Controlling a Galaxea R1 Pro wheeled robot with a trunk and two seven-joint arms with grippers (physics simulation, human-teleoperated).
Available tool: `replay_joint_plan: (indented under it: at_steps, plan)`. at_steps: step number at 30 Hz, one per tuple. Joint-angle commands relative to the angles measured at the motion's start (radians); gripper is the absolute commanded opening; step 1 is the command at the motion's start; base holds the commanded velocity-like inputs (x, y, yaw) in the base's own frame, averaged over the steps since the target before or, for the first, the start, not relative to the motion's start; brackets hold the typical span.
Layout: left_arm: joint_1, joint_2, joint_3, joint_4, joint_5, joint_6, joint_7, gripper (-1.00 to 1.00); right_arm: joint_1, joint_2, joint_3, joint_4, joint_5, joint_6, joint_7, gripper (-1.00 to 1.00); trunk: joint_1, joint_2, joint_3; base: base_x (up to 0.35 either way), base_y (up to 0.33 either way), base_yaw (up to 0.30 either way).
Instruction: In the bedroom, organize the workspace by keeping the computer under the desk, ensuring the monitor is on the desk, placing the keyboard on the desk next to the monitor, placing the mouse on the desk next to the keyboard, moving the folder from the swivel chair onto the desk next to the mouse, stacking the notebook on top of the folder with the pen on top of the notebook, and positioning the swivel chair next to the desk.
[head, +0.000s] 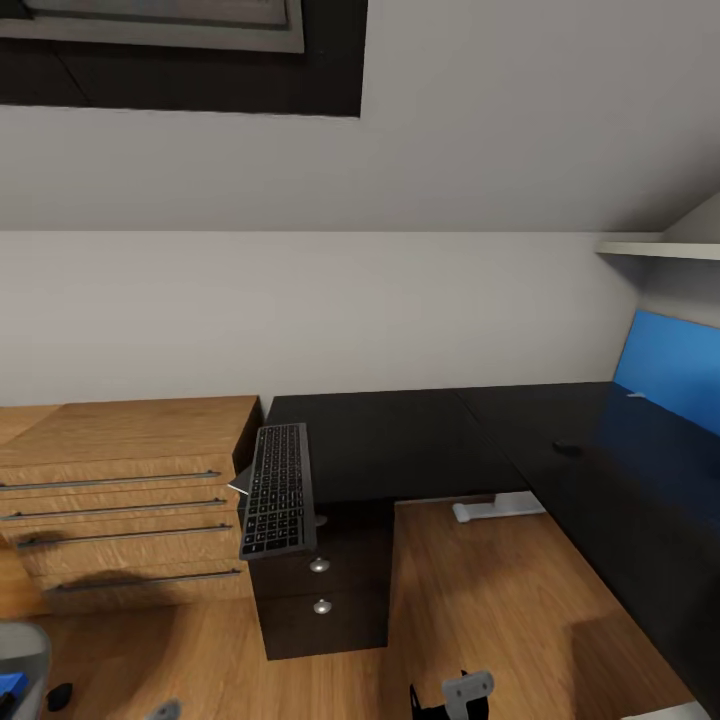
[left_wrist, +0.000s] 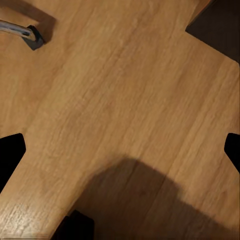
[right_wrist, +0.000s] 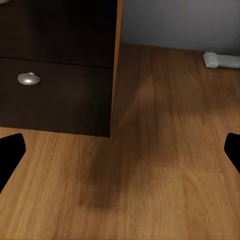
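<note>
Nearest the head camera, at the bottom edge, sit dark and grey robot parts, too cropped to tell which arm they belong to. Wooden floor spreads beyond them, under the L-shaped table, whose black top runs along the white wall and down the right side, backed there by a blue panel. A white table foot rests on the floor below the corner. Left of the table stands a light wooden cabinet with four long drawer handles. A black drawer pedestal with round silver knobs sits under the table's left end. The keyboard lies on that left end, its near end jutting past the table's front edge above the pedestal. A small dark object lies on the right wing; what it is cannot be told. At the lower left corner, a grey chair edge shows with a scrap of bright blue on it.

The left end effector hangs over bare floor, fingertips wide apart, near a chrome chair leg and caster. The right end effector, fingertips likewise spread and holding nothing, faces the pedestal's front.
</note>
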Motion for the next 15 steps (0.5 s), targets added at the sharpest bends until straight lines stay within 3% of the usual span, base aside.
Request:
replay_joint_plan:
  at_steps: [1, 5, 6, 9, 12, 15]
  plan:
    - [0.000, -0.004, -0.002, -0.003, -0.001, 0.006, 0.006, 1.00, -0.001, -0.001, 0.008, 0.001, -0.010, -0.005, -0.006, 1.00, 0.000, -0.001, -0.001, 0.000, 0.000, 0.000]
    - [0.000, -0.021, -0.033, -0.001, -0.058, 0.008, 0.007, 1.00, -0.001, -0.001, 0.008, 0.002, -0.010, -0.008, -0.006, 1.00, 0.000, -0.001, -0.001, 0.000, 0.000, 0.000]
    - [0.000, -0.026, -0.052, 0.000, -0.098, 0.008, -0.001, 1.00, -0.001, -0.001, 0.008, 0.003, -0.010, -0.008, -0.006, 1.00, 0.000, -0.001, -0.001, 0.000, 0.000, 0.000]
    - [0.000, -0.032, -0.075, 0.008, -0.175, 0.009, -0.048, 1.00, -0.001, -0.001, 0.008, 0.005, -0.010, -0.008, -0.005, 1.00, 0.000, -0.001, -0.001, 0.000, 0.000, 0.000]
    - [0.000, -0.032, -0.084, 0.021, -0.213, 0.009, -0.114, 1.00, -0.001, -0.001, 0.009, 0.010, -0.010, -0.009, -0.005, 1.00, 0.000, -0.001, -0.001, 0.000, 0.000, 0.000]
    - [0.000, -0.031, -0.086, 0.026, -0.225, 0.008, -0.148, 1.00, -0.001, -0.001, 0.009, 0.013, -0.010, -0.012, -0.005, 1.00, 0.000, -0.001, -0.001, -0.014, 0.014, 0.000]
